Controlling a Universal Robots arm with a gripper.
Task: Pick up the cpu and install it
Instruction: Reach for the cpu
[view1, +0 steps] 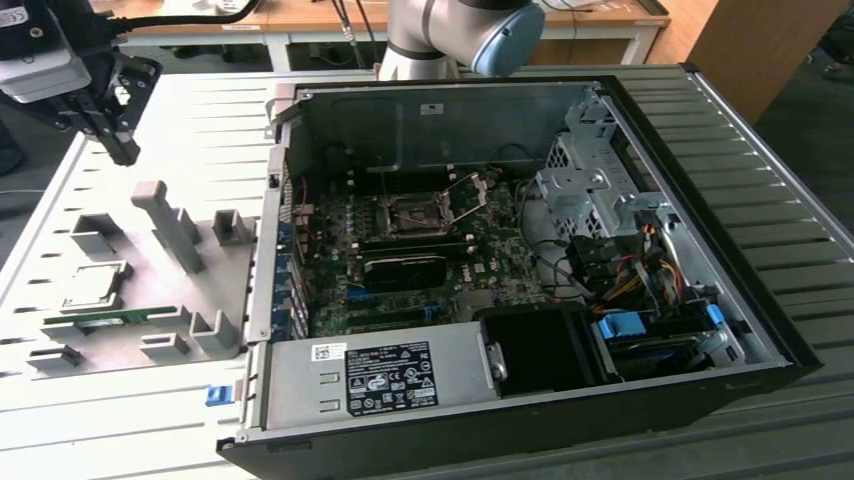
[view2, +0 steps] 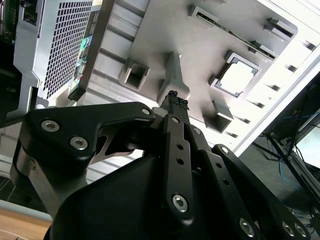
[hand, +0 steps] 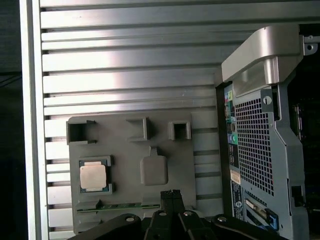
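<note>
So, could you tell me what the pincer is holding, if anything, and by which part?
Nothing: the pincer is shut and empty, clear of the cpu, which lies in its recess in the grey fixture.

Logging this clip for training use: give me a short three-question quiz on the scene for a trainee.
1. True or false: the gripper is shut on the cpu.
2. Where does the cpu lie? A on the power supply; B in the grey fixture; C in a drawer.
3. Name the long green part that lies next to the cpu.
Key: 1 false, the gripper is apart from the cpu and holds nothing; 2 B; 3 the memory stick.
</note>
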